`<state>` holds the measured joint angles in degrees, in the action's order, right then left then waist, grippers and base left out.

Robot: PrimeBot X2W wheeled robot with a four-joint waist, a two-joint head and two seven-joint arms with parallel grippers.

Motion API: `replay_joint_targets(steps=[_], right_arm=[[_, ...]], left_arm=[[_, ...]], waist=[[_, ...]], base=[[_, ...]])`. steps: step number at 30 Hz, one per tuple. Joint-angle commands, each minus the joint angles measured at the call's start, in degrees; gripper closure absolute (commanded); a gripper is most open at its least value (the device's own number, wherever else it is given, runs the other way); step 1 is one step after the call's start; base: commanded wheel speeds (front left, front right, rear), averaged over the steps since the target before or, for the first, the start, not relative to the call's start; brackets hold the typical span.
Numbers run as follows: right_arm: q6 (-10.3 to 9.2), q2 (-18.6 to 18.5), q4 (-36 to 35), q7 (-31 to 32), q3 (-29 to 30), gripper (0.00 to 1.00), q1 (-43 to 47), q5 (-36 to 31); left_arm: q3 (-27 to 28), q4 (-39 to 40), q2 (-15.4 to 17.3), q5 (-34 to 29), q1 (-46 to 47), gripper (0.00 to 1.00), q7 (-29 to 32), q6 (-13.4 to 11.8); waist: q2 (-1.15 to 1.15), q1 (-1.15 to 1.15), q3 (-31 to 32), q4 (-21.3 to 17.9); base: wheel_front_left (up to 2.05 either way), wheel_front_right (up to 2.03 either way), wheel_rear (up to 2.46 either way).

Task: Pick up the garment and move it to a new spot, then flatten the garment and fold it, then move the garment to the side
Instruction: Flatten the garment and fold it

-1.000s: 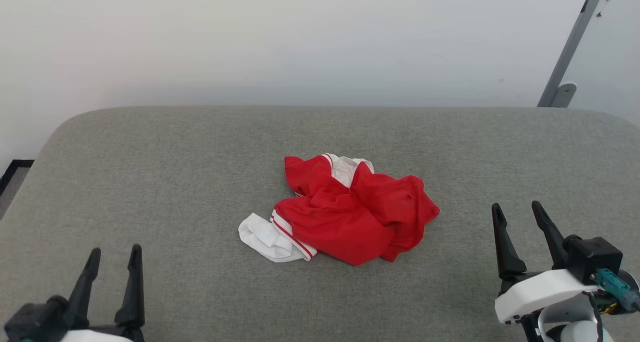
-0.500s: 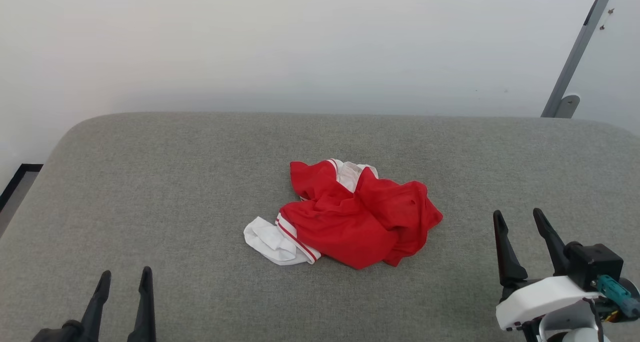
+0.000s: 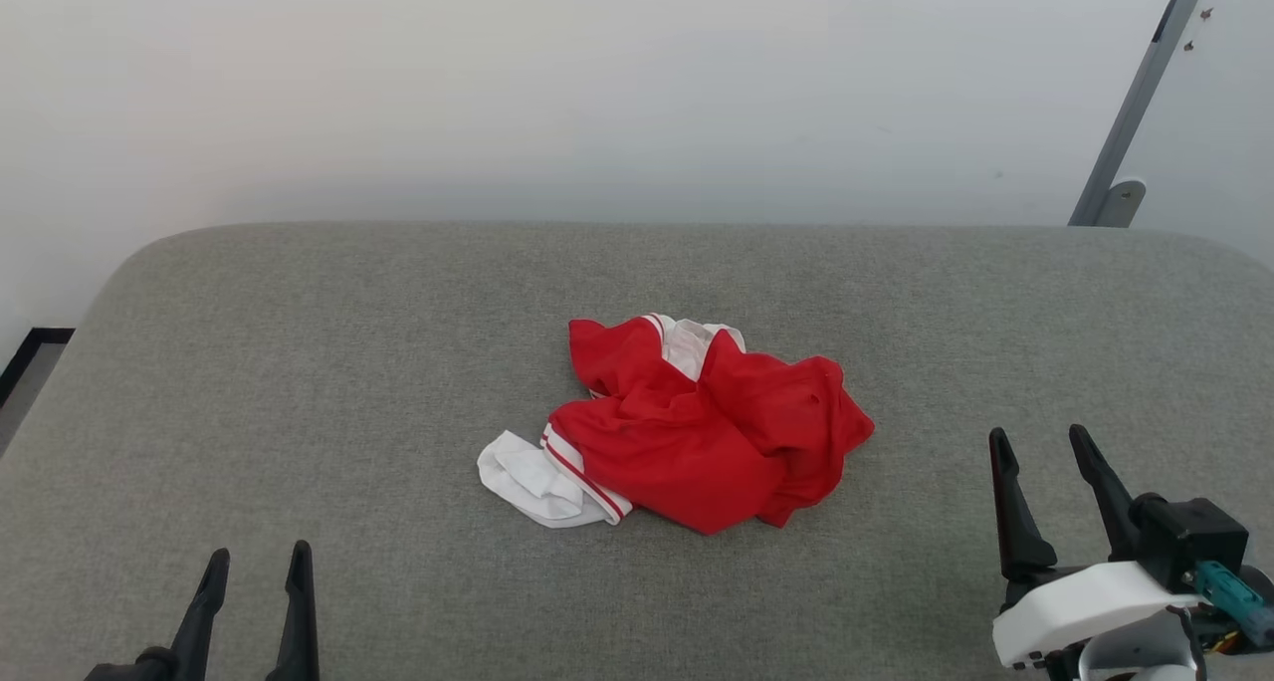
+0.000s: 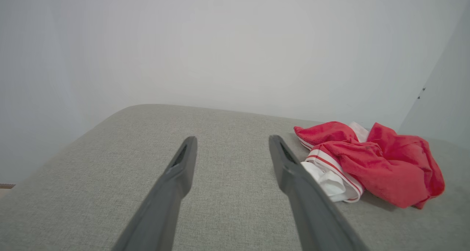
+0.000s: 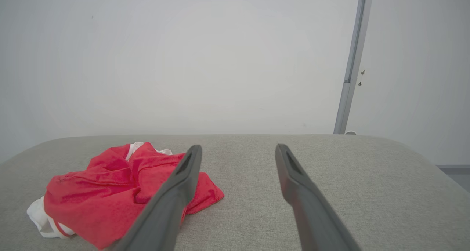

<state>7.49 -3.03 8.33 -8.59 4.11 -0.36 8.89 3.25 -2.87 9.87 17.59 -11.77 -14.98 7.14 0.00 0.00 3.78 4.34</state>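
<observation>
Garment (image 3: 697,432) lies crumpled in a heap at the middle of the grey fabric-covered counter (image 3: 299,362). By the look of it, you have none of the task done: pickup, move, flattening, folding and setting aside are all left. Your left end effector (image 3: 260,552) at the near left and right end effector (image 3: 1038,432) at the near right both stand apart, empty, well clear of the cloth.
</observation>
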Motion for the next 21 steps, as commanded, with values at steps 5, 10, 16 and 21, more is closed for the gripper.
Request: replay_joint_targets(steps=[5, 10, 16, 21], right_arm=[[0.00, 0.1, 0.1, -0.6, 0.2, 0.00, 0.8, 0.2], [0.00, 0.1, 0.2, -0.6, 0.0, 0.00, 0.6, 0.7], [0.00, 0.1, 0.4, -0.4, -0.7, 0.00, 0.3, 0.9], [0.00, 0.1, 0.4, -0.2, -1.5, 0.00, -0.2, 1.1]], left_arm=[[0.2, 0.1, 0.0, -0.6, 0.7, 0.00, -0.3, 0.3], [-0.3, 0.1, 0.3, -0.4, 0.9, 0.00, -0.3, 0.3], [-5.3, -3.1, 2.8, 1.6, 4.0, 0.00, 0.6, 0.3], [-9.6, -6.3, 5.1, 4.4, 8.6, 0.00, 4.9, 0.3]], waist=[[0.00, 0.00, -0.1, -0.1], [0.00, 0.00, -0.2, -0.2], [0.00, 0.00, -0.4, -0.5], [0.00, 0.00, -1.0, -1.3]], base=[[0.00, 0.00, 0.00], [0.00, 0.00, 0.00], [0.00, 0.00, 0.00], [0.00, 0.00, 0.00]])
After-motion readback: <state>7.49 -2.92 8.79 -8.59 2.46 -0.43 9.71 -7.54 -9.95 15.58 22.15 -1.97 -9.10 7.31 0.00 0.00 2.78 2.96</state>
